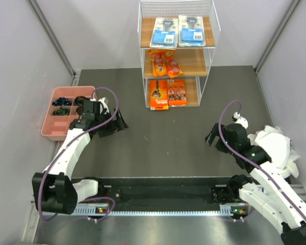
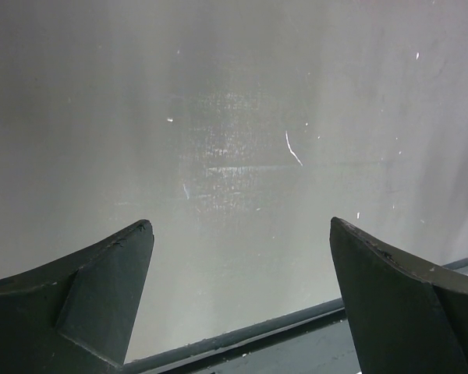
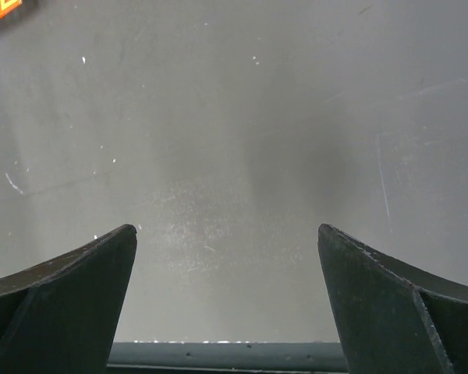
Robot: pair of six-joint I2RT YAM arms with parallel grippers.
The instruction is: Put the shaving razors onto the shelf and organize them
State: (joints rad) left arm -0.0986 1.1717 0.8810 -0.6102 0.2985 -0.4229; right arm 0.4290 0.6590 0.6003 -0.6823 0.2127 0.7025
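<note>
The shelf [image 1: 195, 62] stands at 12 o'clock on the tabletop [image 1: 168, 143] and carries all six razor packs. Two blue cards [image 1: 164, 31] lie on the top board, two orange pouches [image 1: 165, 63] on the middle, and two orange packs [image 1: 158, 94] on the bottom. The left end effector [image 1: 117, 123] at 9 o'clock and the right end effector [image 1: 212, 135] at 3 o'clock both have their jaws apart, holding nothing. A pink tray [image 1: 53, 125] sits beside the left arm.

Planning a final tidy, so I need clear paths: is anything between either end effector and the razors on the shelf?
Nothing visible does. Only bare mat lies between the left end effector, the right end effector and the shelf holding the razors. The pink tray sits at the far left, outside both paths.
</note>
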